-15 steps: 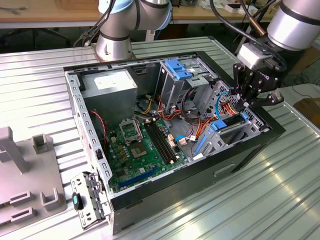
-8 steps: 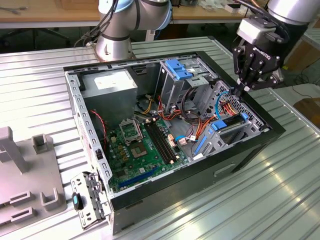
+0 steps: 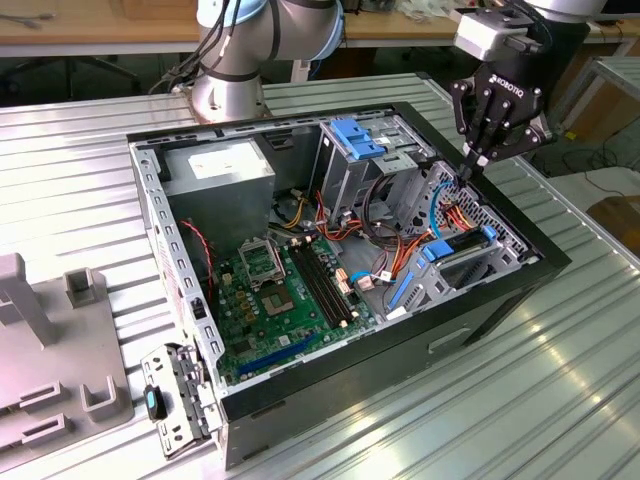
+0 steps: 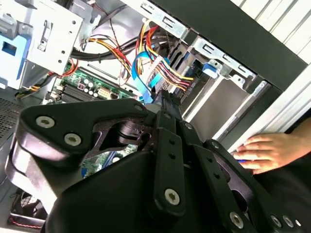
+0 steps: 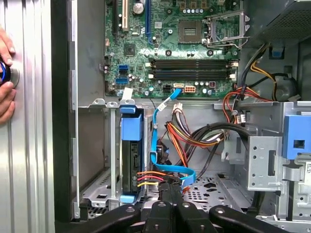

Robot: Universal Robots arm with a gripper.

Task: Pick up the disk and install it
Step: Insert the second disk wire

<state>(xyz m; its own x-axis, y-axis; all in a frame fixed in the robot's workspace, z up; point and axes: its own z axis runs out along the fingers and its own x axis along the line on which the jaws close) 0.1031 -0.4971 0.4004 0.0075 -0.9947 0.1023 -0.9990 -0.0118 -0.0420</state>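
You see gripper clenched, grasping blue cable, tips over far rim of open computer case, amid cable bundle. Little room there: silver drive cage close on one side, case wall on other. One disk sits on edge in bay inside case, blue carrier framing it, cables plugged. One hand rests outside case wall.

Arm reaches from base at far edge, elbow raised, wrist pitched down. Gripper hangs near vertical, tips lowermost. Jaws closed together, blue cable between them (tips meet in both wrist views). Black linkage fingers converge to narrow point.
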